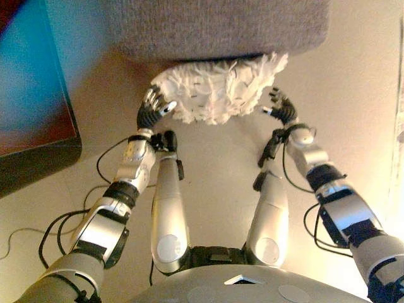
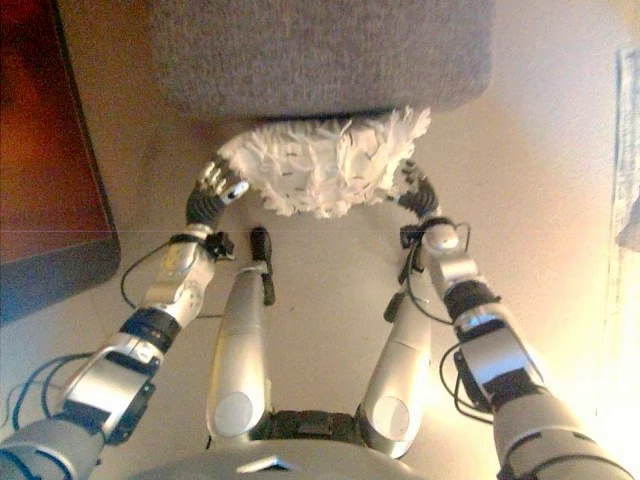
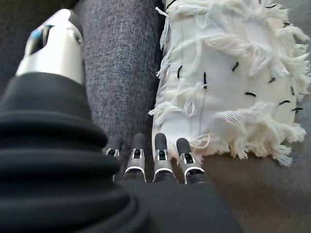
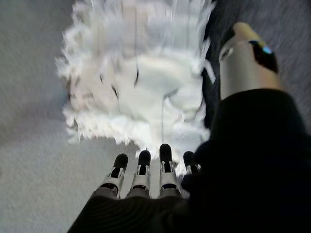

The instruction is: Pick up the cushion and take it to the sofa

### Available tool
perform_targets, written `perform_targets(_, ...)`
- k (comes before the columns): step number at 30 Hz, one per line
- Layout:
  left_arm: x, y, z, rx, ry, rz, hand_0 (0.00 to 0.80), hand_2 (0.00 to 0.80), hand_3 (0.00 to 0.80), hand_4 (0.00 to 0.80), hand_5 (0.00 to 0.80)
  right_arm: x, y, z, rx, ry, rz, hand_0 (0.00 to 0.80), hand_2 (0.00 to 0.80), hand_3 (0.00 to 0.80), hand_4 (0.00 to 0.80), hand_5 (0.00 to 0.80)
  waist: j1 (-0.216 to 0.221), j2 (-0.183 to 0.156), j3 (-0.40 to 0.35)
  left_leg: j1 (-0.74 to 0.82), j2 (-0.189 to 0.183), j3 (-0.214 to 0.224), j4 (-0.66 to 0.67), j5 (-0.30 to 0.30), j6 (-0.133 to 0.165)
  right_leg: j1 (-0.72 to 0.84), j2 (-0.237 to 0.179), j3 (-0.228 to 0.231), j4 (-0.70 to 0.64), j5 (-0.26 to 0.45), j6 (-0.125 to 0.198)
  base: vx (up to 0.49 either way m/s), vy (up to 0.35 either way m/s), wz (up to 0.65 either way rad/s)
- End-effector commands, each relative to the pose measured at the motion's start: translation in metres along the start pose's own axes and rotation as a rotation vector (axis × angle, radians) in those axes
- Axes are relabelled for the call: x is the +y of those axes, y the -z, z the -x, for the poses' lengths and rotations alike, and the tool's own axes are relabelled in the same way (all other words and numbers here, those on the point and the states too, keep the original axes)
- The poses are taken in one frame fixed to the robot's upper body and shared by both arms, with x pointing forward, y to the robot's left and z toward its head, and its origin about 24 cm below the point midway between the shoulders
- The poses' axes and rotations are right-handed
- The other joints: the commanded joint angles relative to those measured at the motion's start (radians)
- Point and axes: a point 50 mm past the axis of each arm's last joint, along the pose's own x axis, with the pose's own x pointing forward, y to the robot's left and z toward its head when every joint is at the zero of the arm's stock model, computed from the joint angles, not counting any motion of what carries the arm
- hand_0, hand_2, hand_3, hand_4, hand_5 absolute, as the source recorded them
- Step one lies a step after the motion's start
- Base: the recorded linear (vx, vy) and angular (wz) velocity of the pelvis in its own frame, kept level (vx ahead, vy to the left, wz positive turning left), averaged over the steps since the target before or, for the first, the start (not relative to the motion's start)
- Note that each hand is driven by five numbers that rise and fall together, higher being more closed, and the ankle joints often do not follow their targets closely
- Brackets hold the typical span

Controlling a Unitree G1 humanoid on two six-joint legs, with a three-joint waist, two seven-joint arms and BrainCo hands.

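The cushion is white and shaggy with fringed edges. It lies low against the front of the grey sofa. My left hand is open at the cushion's left end, fingers straight and close to its fringe. My right hand is open at the cushion's right end, a small gap from it. In the left wrist view the straight fingers point at the cushion beside the sofa fabric. In the right wrist view the fingers reach the cushion's lower fringe. Neither hand holds anything.
A dark low table with a glossy top stands at the left, close to my left arm. A pale strip of cloth or rug runs along the right edge. Beige floor lies between me and the sofa.
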Motion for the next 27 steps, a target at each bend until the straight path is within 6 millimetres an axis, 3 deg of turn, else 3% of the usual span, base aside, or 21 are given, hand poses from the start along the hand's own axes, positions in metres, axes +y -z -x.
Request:
perform_targets(1,0.003,-0.025,-0.009,-0.129,-0.002,-0.080,0.000,0.000,0.000,0.000,0.000,-0.023,-0.016,-0.002,-0.051,0.064,-0.013,0.000,0.000,0.000,0.000,0.000,0.011,0.043,0.000,-0.165,-0.034,-0.025,0.084,0.053,0.045,-0.132,0.016,0.063,0.205,-0.059,-0.083,-0.052,0.030,0.13)
perform_targets(11,0.024,-0.066,-0.035,-0.166,-0.112,-0.125,0.000,0.000,0.000,0.000,0.000,-0.049,-0.059,-0.016,-0.090,0.101,-0.057,0.000,0.000,0.000,0.000,0.000,-0.020,0.079,-0.001,-0.454,-0.066,-0.024,0.367,-0.031,0.089,-0.455,0.057,0.145,0.552,-0.153,-0.139,-0.006,0.013,0.02)
perform_targets(19,0.048,-0.068,-0.041,-0.091,-0.195,-0.086,0.000,0.000,0.000,0.000,0.000,-0.063,-0.085,-0.022,-0.101,0.119,-0.099,0.000,0.000,0.000,0.000,0.000,-0.018,0.083,0.002,-0.584,-0.075,-0.029,0.551,-0.103,0.102,-0.594,0.050,0.169,0.726,-0.247,-0.166,0.055,-0.041,0.09)
perform_targets(27,0.029,-0.074,-0.050,-0.025,-0.023,-0.114,0.000,0.000,0.000,0.000,0.000,-0.072,-0.096,-0.024,-0.079,0.128,-0.134,0.000,0.000,0.000,0.000,0.000,-0.023,0.082,0.003,-0.677,-0.063,-0.037,0.678,-0.142,0.106,-0.691,0.044,0.197,0.839,-0.291,-0.185,0.050,-0.014,0.05)
